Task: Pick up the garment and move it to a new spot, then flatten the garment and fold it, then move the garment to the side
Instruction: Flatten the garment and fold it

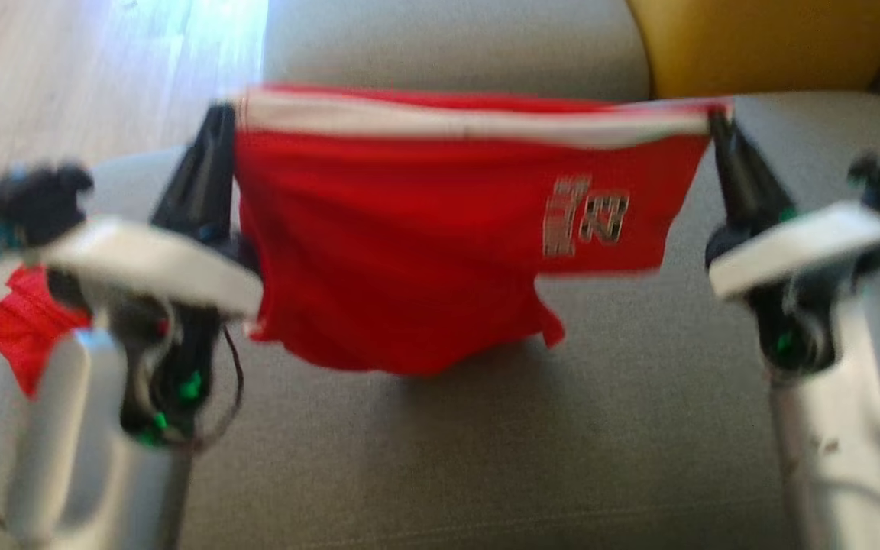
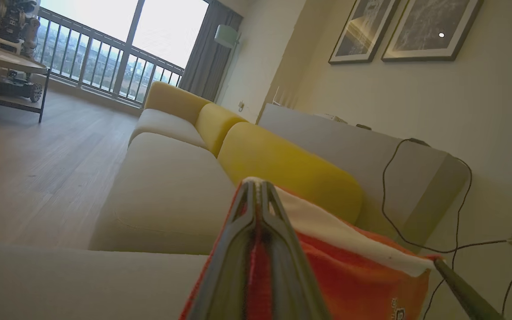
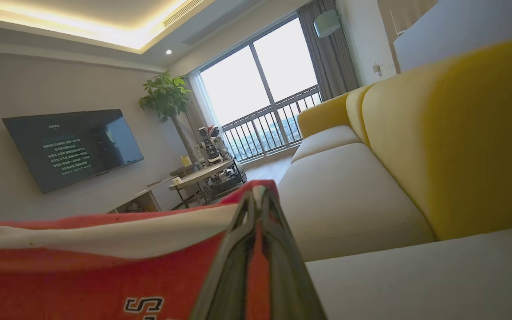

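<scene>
The left end effector [image 1: 222,114] is clenched on one top corner of the red fabric garment [image 1: 409,244], which has a white band and a printed number, at 10 o'clock in the head view. The right end effector [image 1: 715,118] pinches the opposite top corner at 2 o'clock. The garment hangs stretched between them, sagging over the grey fabric sofa seat [image 1: 524,473]. A yellow back cushion [image 1: 753,38] sits at 1 o'clock, and a crumpled red cloth [image 1: 24,336] at 8 o'clock.
</scene>
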{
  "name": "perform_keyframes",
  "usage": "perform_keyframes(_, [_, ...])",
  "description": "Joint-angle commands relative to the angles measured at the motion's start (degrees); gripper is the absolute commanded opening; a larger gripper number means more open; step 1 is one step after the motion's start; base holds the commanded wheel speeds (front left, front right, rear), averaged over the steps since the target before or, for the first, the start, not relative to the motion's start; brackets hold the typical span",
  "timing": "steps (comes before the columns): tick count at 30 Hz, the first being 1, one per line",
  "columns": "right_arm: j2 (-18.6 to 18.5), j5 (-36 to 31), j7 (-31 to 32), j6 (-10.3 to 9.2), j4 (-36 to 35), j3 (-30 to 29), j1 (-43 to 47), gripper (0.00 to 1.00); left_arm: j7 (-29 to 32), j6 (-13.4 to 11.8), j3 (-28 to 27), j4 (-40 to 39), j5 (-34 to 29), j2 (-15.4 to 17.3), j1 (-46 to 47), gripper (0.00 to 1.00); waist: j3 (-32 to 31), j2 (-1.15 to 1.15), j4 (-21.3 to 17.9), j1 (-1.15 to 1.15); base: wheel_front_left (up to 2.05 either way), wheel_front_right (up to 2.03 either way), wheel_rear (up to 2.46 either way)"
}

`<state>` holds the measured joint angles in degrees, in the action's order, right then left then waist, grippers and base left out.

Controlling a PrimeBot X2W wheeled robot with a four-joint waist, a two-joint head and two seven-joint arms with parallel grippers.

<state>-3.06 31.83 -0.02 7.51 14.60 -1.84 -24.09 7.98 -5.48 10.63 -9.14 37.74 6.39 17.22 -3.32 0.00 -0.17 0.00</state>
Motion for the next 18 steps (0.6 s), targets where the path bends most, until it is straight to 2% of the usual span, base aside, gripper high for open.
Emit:
perform_keyframes(1, [0.18,-1.03,1.09,-0.02,-1.97,0.67,-6.72,0.0,1.22,0.41,-1.78,-0.96,-1.1,2.38,6.66,0.0,1.82,0.0,0.07,0.0,0.0,0.0,0.0])
perform_keyframes(6, [0.18,-4.84,7.5,-0.02,3.12,-1.81,-21.75,0.0,8.97,2.31,-0.01,7.11,-1.52,5.53,20.95,0.0,10.34,0.0,-0.11,0.0,0.0,0.0,0.0])
perform_keyframes(9, [0.18,-8.97,8.63,-0.02,8.5,-2.78,-33.7,0.0,10.59,4.08,1.09,14.18,-3.37,6.95,31.96,0.0,16.45,0.0,-0.28,0.0,0.0,0.0,0.0])
perform_keyframes(12, [0.18,-12.43,5.73,-0.02,14.48,-3.61,-45.82,0.0,7.46,5.36,1.34,22.07,-5.97,6.97,43.79,0.0,21.89,0.0,-0.71,0.0,0.0,0.0,0.0])
perform_keyframes(15, [0.18,-16.21,-0.86,-0.02,20.21,-4.07,-56.04,0.0,0.78,7.18,2.5,29.7,-10.25,7.32,54.69,0.0,25.73,0.0,-1.35,0.0,0.0,0.0,0.0])
perform_keyframes(18, [0.18,-18.67,-6.83,-0.02,26.4,-6.24,-63.23,0.0,-6.86,7.91,2.95,37.02,-12.72,6.08,63.12,0.0,28.2,0.0,-1.43,0.0,0.0,0.0,0.0])
